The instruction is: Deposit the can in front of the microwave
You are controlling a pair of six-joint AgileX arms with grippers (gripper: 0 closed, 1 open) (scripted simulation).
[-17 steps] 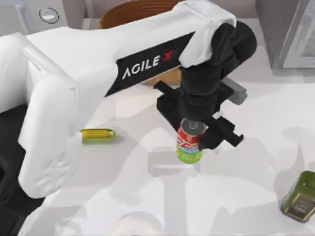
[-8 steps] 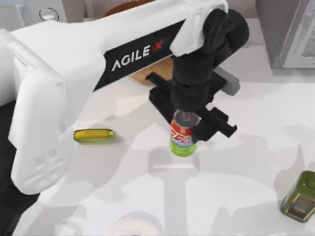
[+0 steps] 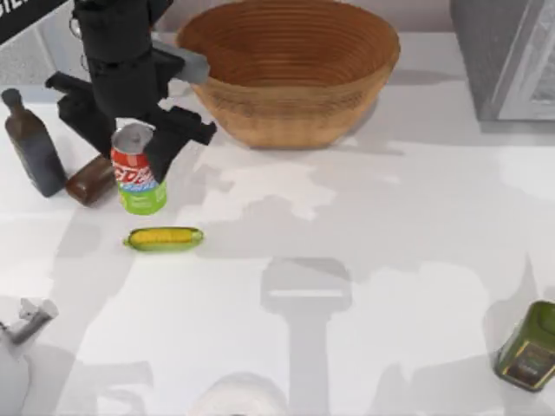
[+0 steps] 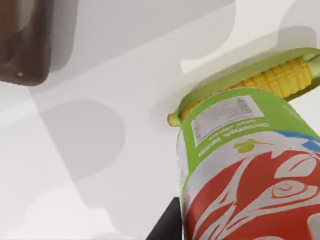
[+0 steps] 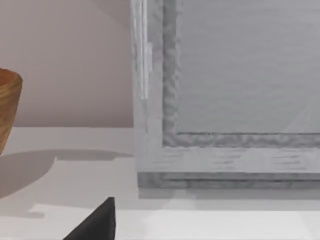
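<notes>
The can [image 3: 139, 178], red above and green below with a silver lid, stands upright at the table's back left. My left gripper [image 3: 132, 152] comes down over it, shut on the can, with a black finger on each side. The microwave [image 3: 39, 56] shows as a light grey patch in the far left corner, just behind the gripper and mostly covered by the arm. In the left wrist view the can [image 4: 250, 165] is close up, with the corn behind it. Whether the can touches the table I cannot tell. A black part of my right gripper [image 5: 97, 222] sits at the picture's edge.
A dark bottle [image 3: 30, 143] and a brown block [image 3: 89, 179] stand just left of the can. A corn cob [image 3: 165, 237] lies in front of it. A wicker basket [image 3: 290, 69] sits at the back middle, a darker grey box [image 3: 503, 61] back right, an olive tin [image 3: 527, 347] front right.
My left arm has swung from the table's middle to the back left, carrying the can with it. The basket and the objects at the left are now uncovered.
</notes>
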